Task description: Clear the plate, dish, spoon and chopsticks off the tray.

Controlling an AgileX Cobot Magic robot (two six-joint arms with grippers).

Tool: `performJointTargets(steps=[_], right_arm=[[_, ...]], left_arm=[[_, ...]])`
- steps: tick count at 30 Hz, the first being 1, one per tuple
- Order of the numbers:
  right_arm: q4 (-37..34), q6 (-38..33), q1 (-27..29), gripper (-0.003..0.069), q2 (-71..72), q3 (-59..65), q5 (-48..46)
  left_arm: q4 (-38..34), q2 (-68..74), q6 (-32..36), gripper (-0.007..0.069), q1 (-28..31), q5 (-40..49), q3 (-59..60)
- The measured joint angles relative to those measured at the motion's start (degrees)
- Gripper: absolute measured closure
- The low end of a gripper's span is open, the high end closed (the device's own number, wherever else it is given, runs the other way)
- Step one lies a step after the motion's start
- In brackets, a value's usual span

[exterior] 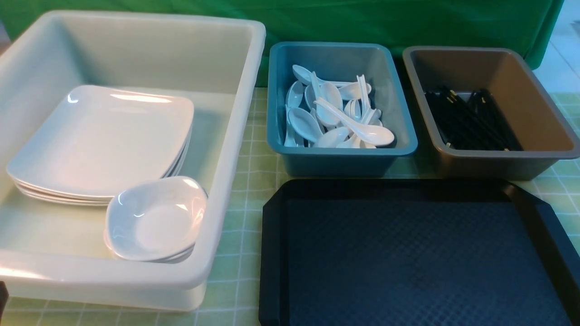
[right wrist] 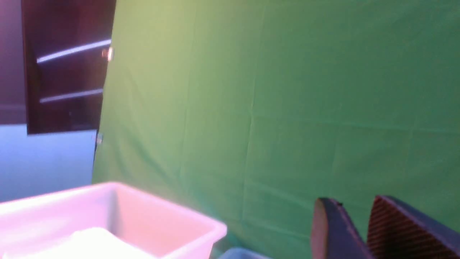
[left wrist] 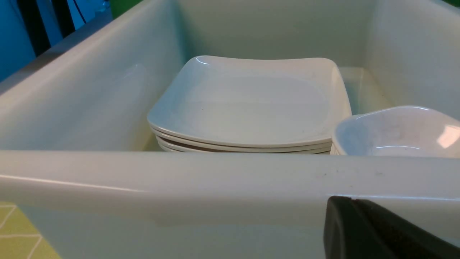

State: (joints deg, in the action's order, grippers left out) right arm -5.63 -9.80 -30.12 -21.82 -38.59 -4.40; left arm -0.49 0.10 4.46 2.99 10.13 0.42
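The black tray [exterior: 272,253] lies at the front right with nothing on its textured floor. A white plate [exterior: 104,140] tops a small stack inside the white tub [exterior: 136,276]; a small white dish [exterior: 156,217] sits in front of it on others like it. White spoons [exterior: 335,113] fill the blue tub [exterior: 340,151]. Black chopsticks [exterior: 466,120] lie in the brown-grey tub [exterior: 498,155]. My left gripper [left wrist: 350,199] is shut and empty, just outside the white tub's [left wrist: 179,172] near wall, facing the plate [left wrist: 251,104] and dish [left wrist: 399,133]. My right gripper [right wrist: 354,201] is open, empty, raised toward the green backdrop.
A green checked cloth [exterior: 247,149] covers the table between the tubs. A green backdrop [exterior: 362,22] hangs behind them. The white tub's corner [right wrist: 143,219] shows low in the right wrist view, with a dark glossy panel beyond it.
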Motion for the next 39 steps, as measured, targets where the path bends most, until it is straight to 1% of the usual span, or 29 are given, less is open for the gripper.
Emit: performJointTargets(steps=[3, 5, 6, 7, 8, 11, 12, 13, 14, 15, 16, 19, 21, 28, 39], right_arm=[[-0.7, -1.2, 0.0, 0.0491, -1.2, 0.8, 0.0], [-0.8, -1.9, 1.3, 0.0485, -1.2, 2.5, 0.0], [-0.8, -2.3, 5.0, 0.0482, -0.8, 5.2, 0.2], [-0.8, -2.4, 6.7, 0.0479, -0.7, 6.5, 0.2], [-0.8, -2.7, 10.0, 0.0477, -0.4, 9.0, 0.3], [-0.8, -3.7, 19.9, 0.0468, 1.2, 19.0, 0.2], [-0.8, -3.8, 21.1, 0.0468, 1.6, 20.5, 0.2], [-0.8, -4.2, 25.4, 0.0464, 3.7, 26.9, 0.1], [-0.8, -4.6, 27.5, 0.0462, 5.4, 31.1, 0.2], [-0.8, -4.6, 27.9, 0.0462, 5.7, 31.9, 0.2], [-0.8, -4.7, 29.7, 0.0461, 8.1, 36.4, -1.0], [-0.8, -6.0, 30.8, 0.0456, 15.4, 39.0, -6.5], [-0.8, -6.5, 30.9, 0.0447, 20.6, 39.1, -7.7], [-0.8, -6.2, 30.9, 0.0424, 20.6, 39.0, -8.9], [-0.8, -6.2, 30.9, 0.0419, 20.5, 39.0, -8.8]], left_arm=[[0.0, 0.0, 0.0, 0.0630, 0.0, 0.0, 0.0], [0.0, 0.0, 0.0, 0.0630, 0.0, 0.0, 0.0], [0.0, 0.0, 0.0, 0.0630, 0.0, 0.0, 0.0], [0.0, 0.0, 0.0, 0.0630, 0.0, 0.0, 0.0], [0.0, 0.0, 0.0, 0.0630, 0.0, 0.0, 0.0], [0.0, 0.0, 0.0, 0.0630, 0.0, 0.0, 0.0], [0.0, 0.0, 0.0, 0.0630, 0.0, 0.0, 0.0], [0.0, 0.0, 0.0, 0.0630, 0.0, 0.0, 0.0], [0.0, 0.0, 0.0, 0.0630, 0.0, 0.0, 0.0], [0.0, 0.0, 0.0, 0.0630, 0.0, 0.0, 0.0], [0.0, 0.0, 0.0, 0.0630, 0.0, 0.0, 0.0], [0.0, -0.1, 0.0, 0.0630, 0.1, 0.0, 0.0], [0.0, -0.1, 0.0, 0.0630, 0.1, -0.1, 0.0], [0.0, -0.2, 0.0, 0.0630, 0.1, -0.4, 0.0], [0.0, -0.2, 0.0, 0.0630, 0.1, -0.6, 0.0]])
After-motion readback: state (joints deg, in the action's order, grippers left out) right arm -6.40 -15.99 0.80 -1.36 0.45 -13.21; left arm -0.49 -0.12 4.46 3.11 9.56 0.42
